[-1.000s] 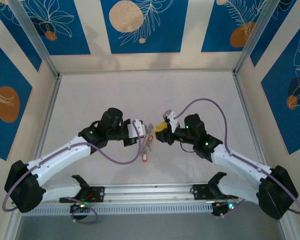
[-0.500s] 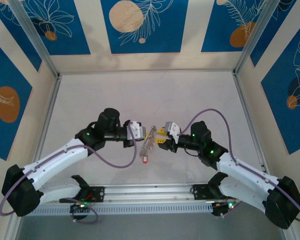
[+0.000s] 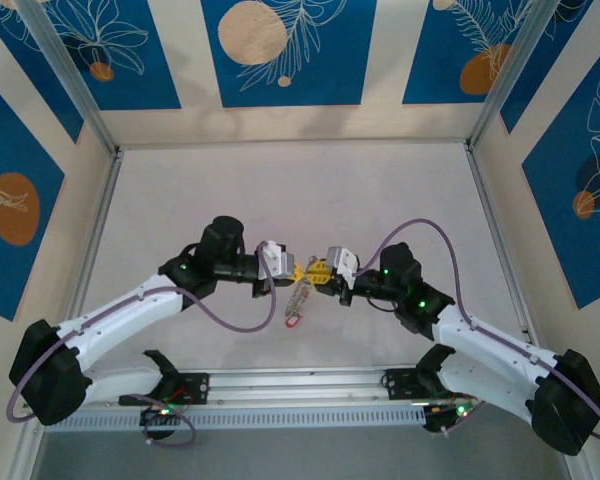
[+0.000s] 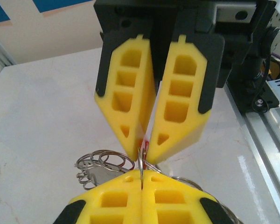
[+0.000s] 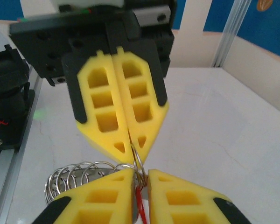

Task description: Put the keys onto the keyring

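Left hand (image 4: 141, 179) is clamped together on the keyring (image 4: 105, 163) wire, steadying it for threading. Right hand (image 5: 140, 179) sits tip-to-tip with it, nearly together, probably pinching one of the keys (image 5: 138, 200) by its red head. Keyring: thin, shiny silver wire loops dangling just below both hands. Fingers (image 5: 102, 198): yellow wedges with cut-out cells.

The left gripper (image 3: 295, 268) and right gripper (image 3: 317, 271) meet tip to tip over the keyring (image 3: 300, 295), a red key (image 5: 139, 198) pinched in the gap. Beyond the keyring the tabletop (image 3: 300, 190) lies open; nearer, the base rail (image 3: 300, 385) bars passage.
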Robot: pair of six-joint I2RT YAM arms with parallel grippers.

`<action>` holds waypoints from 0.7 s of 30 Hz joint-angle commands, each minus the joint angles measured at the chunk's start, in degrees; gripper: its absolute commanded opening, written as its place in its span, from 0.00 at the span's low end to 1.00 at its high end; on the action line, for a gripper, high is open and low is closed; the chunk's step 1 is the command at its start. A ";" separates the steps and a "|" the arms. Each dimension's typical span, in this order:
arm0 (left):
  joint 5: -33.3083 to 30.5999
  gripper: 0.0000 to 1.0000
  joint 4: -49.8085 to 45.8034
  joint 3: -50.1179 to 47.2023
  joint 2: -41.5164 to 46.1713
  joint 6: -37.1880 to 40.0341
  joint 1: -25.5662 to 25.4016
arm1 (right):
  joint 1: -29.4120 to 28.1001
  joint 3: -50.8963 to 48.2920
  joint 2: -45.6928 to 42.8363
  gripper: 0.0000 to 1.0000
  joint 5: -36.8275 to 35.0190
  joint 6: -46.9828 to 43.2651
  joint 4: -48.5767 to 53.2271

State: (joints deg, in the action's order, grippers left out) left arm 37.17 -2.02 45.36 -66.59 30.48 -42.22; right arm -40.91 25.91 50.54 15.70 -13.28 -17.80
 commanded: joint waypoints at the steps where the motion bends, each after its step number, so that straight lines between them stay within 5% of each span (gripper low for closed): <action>1: 3.98 0.00 2.66 0.08 0.16 -0.66 0.29 | 0.46 0.60 -1.99 0.11 0.84 -2.16 0.42; 21: 4.47 0.00 2.92 -0.10 0.58 -0.26 0.29 | 2.41 0.89 -1.49 0.22 7.66 -3.87 2.16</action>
State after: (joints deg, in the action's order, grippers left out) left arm 38.68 -0.95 45.36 -66.61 30.30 -42.22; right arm -38.70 25.91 48.64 21.06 -16.60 -15.31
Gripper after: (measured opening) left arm 0.042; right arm 0.215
